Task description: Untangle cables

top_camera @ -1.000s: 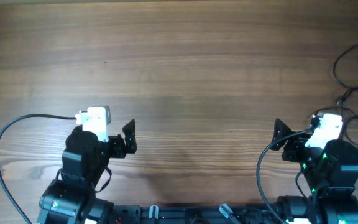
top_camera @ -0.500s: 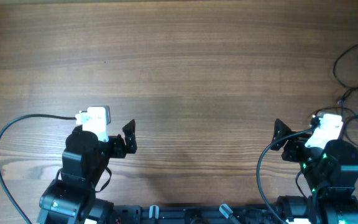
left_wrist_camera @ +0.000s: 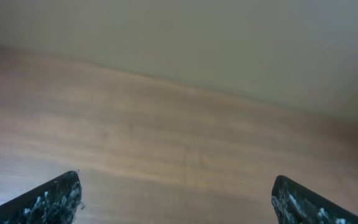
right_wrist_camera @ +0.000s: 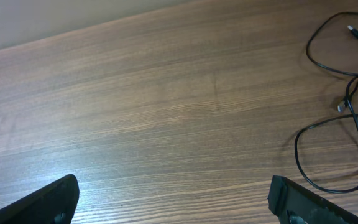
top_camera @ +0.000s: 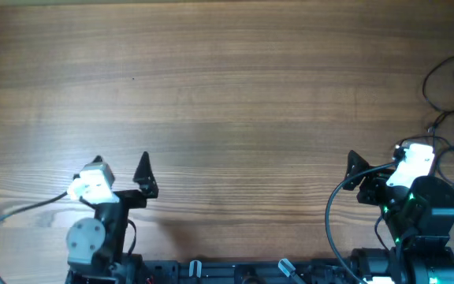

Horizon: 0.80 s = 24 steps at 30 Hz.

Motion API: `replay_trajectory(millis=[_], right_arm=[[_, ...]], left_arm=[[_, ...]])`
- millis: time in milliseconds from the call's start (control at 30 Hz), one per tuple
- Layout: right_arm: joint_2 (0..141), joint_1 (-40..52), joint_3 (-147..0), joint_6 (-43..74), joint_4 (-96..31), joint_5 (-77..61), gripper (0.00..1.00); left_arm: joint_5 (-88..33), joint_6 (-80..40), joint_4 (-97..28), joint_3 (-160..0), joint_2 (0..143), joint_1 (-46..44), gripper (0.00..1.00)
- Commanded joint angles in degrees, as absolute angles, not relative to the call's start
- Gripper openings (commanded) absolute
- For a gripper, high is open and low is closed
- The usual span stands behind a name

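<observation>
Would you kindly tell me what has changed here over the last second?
The left gripper has shifted to the left and drawn back toward its base as its arm folded in. It is open and has taken hold of nothing. The right gripper, also open, has stayed in place. The cables at the right edge of the table lie as before, untouched.

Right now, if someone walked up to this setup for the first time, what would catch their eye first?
The thin black cables stand out most, lying in loose overlapping loops at the far right edge of the wooden table. The right gripper sits open just left of them. The left gripper, also open, is far off on the other side with nothing between its fingers.
</observation>
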<state>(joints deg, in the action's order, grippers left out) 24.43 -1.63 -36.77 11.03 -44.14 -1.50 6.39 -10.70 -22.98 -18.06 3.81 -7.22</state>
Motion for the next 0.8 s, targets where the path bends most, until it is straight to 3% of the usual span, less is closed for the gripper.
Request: replay_trajectory(millis=[0,233,400,767], right_arm=[[24.3,-1.8,-36.3,10.6,-43.9,-2.4,1.0],[24.3,-1.8,-36.3,10.5,-43.8,-2.4,1.0],[24.3,-1.8,-36.3,10.5,-43.9,-2.4,1.0],[24.3,-1.8,-36.3,10.5,-43.9,-2.4,1.0]], left_arm=[[7.2,-10.9,-21.4,-17.0,0.2,-3.5,1.0],[6.9,-10.9,-21.3,-16.9,0.2,-1.1,1.0],[6.0,-11.0,-8.6,-10.9,0.2,-1.2,1.0],[7.1,-10.9,6.2,-0.3,0.2,-1.8,1.0]])
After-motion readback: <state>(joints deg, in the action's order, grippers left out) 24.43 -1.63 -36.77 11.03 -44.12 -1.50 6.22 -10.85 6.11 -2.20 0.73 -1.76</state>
